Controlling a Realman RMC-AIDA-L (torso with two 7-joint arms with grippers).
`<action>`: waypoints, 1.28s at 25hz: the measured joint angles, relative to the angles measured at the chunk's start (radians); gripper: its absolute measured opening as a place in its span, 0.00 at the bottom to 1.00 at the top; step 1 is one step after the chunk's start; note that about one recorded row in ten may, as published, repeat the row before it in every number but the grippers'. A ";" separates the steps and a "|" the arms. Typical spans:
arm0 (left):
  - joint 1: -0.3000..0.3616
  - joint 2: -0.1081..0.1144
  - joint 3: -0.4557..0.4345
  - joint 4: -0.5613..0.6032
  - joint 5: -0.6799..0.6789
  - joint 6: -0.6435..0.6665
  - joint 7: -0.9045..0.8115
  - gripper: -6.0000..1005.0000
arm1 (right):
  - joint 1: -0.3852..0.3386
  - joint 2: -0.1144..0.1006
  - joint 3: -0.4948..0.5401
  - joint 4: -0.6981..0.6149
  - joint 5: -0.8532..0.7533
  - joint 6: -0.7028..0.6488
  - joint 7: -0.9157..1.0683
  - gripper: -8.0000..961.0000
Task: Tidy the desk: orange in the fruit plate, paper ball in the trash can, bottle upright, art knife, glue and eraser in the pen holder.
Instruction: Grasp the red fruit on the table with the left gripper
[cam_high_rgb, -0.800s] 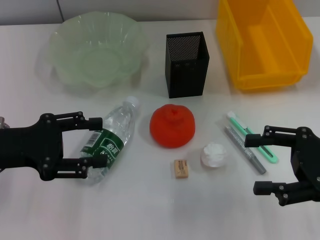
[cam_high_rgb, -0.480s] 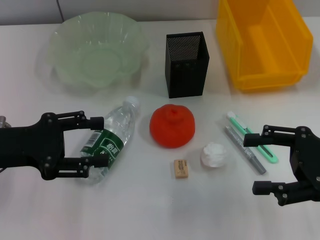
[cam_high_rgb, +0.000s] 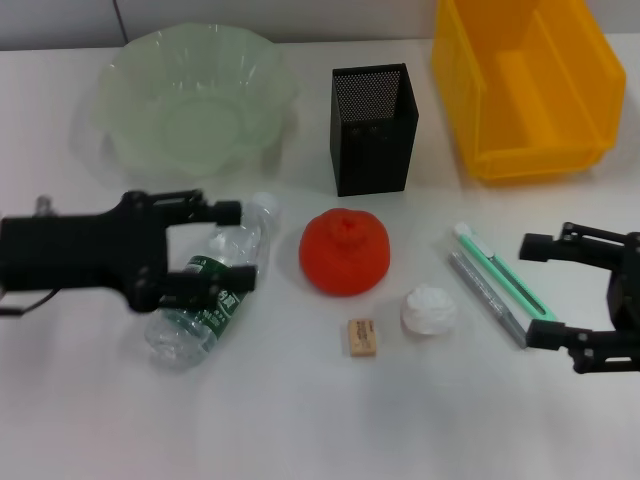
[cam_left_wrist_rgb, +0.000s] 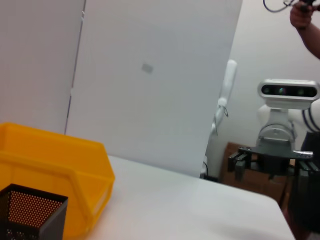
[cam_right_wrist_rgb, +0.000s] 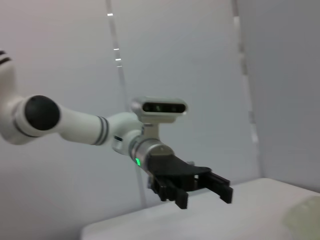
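Observation:
The clear bottle (cam_high_rgb: 183, 333) with a green label lies on its side at the front left. My left gripper (cam_high_rgb: 238, 247) is open and high above its upper half near the white cap. An orange (cam_high_rgb: 345, 250) sits mid-table, with a tan eraser (cam_high_rgb: 362, 337) and a white paper ball (cam_high_rgb: 428, 310) in front of it. To their right lie the green art knife (cam_high_rgb: 505, 277) and the grey glue stick (cam_high_rgb: 487, 298), side by side. My right gripper (cam_high_rgb: 531, 290) is open just right of them. The black mesh pen holder (cam_high_rgb: 372, 128) stands behind the orange.
The pale green fruit plate (cam_high_rgb: 130, 75) is at the back left. The yellow trash can (cam_high_rgb: 530, 155) is at the back right. The left wrist view shows the trash can (cam_left_wrist_rgb: 50, 160), the pen holder (cam_left_wrist_rgb: 30, 210) and my right gripper (cam_left_wrist_rgb: 272, 160) farther off.
My left gripper has moved right and away from me along the bottle, up to its neck end. My right gripper has shifted right, toward the table edge.

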 joint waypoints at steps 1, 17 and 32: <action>-0.020 -0.001 0.016 0.000 0.000 -0.022 -0.015 0.75 | 0.000 0.000 0.000 0.000 0.000 0.000 0.000 0.86; -0.207 -0.011 0.599 -0.040 -0.067 -0.587 -0.243 0.72 | -0.092 0.009 0.071 0.024 -0.006 0.111 -0.006 0.85; -0.189 -0.011 0.814 -0.009 -0.141 -0.738 -0.281 0.53 | -0.096 0.009 0.062 0.044 -0.009 0.146 -0.007 0.84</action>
